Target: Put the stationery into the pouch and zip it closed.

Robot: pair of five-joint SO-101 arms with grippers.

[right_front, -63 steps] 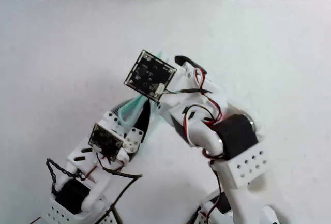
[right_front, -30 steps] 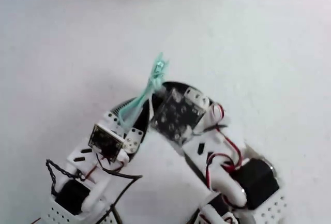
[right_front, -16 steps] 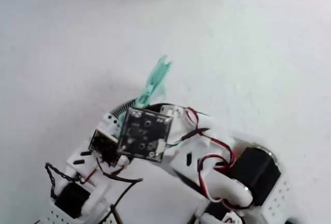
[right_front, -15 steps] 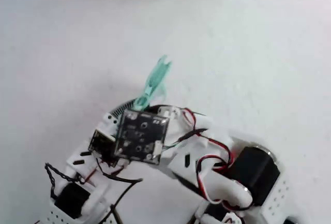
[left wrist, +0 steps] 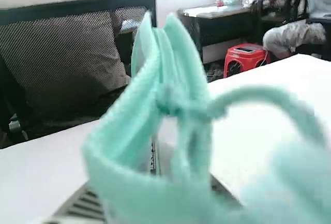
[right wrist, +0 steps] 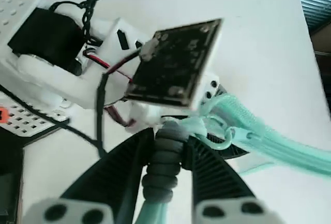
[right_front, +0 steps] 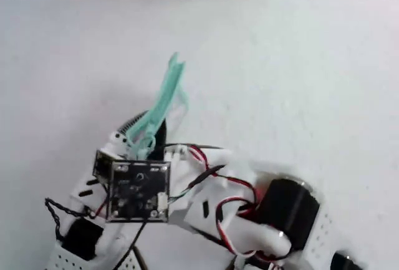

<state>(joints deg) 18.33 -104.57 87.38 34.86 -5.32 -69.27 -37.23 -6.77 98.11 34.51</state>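
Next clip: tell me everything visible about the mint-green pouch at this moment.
The mint-green fabric pouch stands on its narrow edge, thin as seen from above. It looks soft, with ribbed woven edging, a paler side panel and a thin loop strap. Its near end sits at the left pincer. The right pincer is shut on a grey ribbed piece by the loop. Whether the zip is closed cannot be told.
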